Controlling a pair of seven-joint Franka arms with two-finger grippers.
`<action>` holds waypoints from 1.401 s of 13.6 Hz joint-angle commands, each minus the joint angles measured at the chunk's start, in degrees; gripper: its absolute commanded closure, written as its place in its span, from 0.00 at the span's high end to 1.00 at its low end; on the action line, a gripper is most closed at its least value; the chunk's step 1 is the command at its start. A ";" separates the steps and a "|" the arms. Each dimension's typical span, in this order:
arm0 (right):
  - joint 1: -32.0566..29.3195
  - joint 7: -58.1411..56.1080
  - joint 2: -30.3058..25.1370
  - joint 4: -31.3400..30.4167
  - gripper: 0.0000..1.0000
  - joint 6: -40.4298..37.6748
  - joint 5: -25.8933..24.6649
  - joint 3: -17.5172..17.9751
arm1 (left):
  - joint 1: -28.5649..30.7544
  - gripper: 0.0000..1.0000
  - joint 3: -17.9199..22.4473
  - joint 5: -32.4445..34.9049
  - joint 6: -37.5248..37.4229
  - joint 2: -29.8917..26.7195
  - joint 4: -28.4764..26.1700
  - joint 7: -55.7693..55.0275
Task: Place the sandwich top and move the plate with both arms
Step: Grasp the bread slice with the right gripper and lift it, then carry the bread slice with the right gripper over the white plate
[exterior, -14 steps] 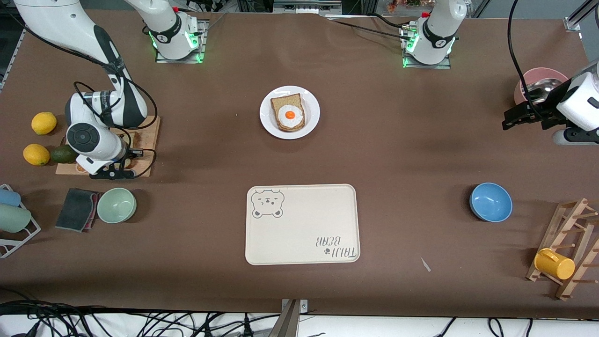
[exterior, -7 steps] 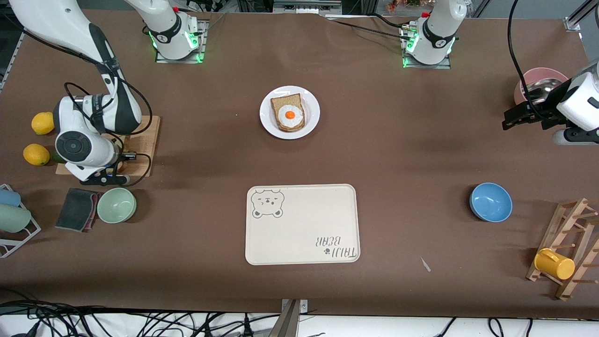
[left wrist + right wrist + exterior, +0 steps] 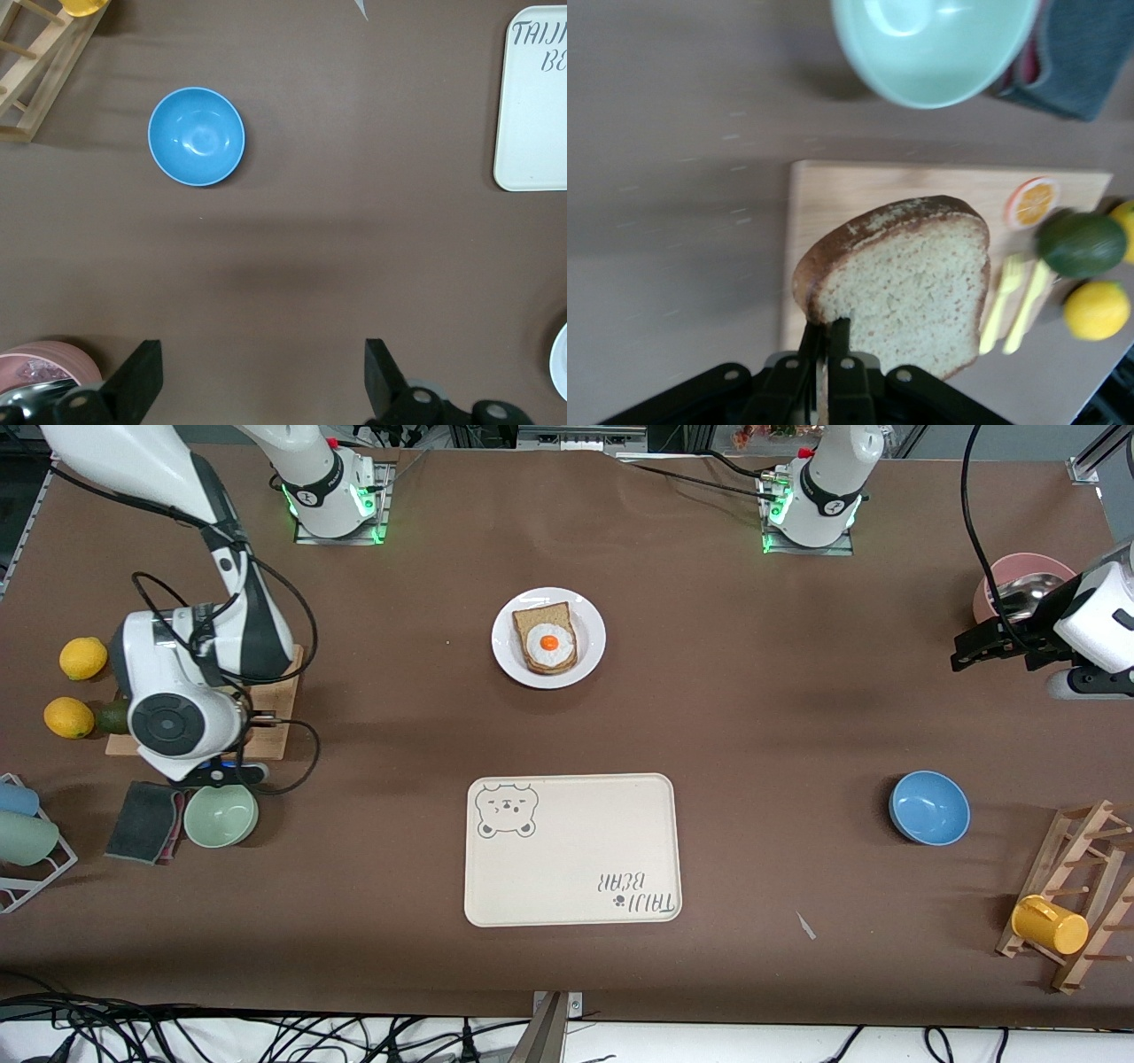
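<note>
The sandwich top (image 3: 908, 283), a speckled slice with a dark crust, hangs over the wooden cutting board (image 3: 833, 204), and my right gripper (image 3: 826, 332) is shut on its edge. In the front view the right wrist (image 3: 186, 726) hides the slice; it hovers over the board's edge beside the green bowl (image 3: 221, 813). The white plate (image 3: 592, 615) sits mid-table with an egg-topped bread slice (image 3: 547, 644) on it. My left gripper (image 3: 966, 651) waits open over bare table at the left arm's end, its jaws (image 3: 263, 372) wide apart with nothing between them.
The bear-printed tray (image 3: 572, 849) lies nearer the front camera than the plate. Two lemons (image 3: 82, 658) and an avocado (image 3: 111, 717) sit beside the board, a grey cloth (image 3: 142, 821) by the green bowl. A blue bowl (image 3: 928, 807), pink bowl (image 3: 1019, 576) and mug rack (image 3: 1076, 886) stand at the left arm's end.
The right arm has risen and shifted over the cutting board toward the green bowl, with the slice in its grip. The left arm has not moved.
</note>
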 commanded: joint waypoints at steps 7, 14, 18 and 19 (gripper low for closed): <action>17.84 23.25 2.34 5.05 0.00 -5.21 17.72 -0.19 | -0.31 1.00 -0.19 1.45 0.54 -0.69 -0.28 -0.52; 32.08 37.93 8.03 11.89 0.00 -4.24 27.13 1.30 | -0.04 1.00 0.43 1.27 0.45 -0.69 -0.19 -0.52; 39.47 43.50 14.72 16.74 0.00 0.75 27.58 1.74 | 0.31 1.00 0.43 1.18 0.62 -0.52 -0.01 -0.43; 41.05 44.11 15.42 16.74 0.00 2.77 27.49 1.65 | 0.40 1.00 0.34 1.18 0.62 -0.52 0.07 -0.35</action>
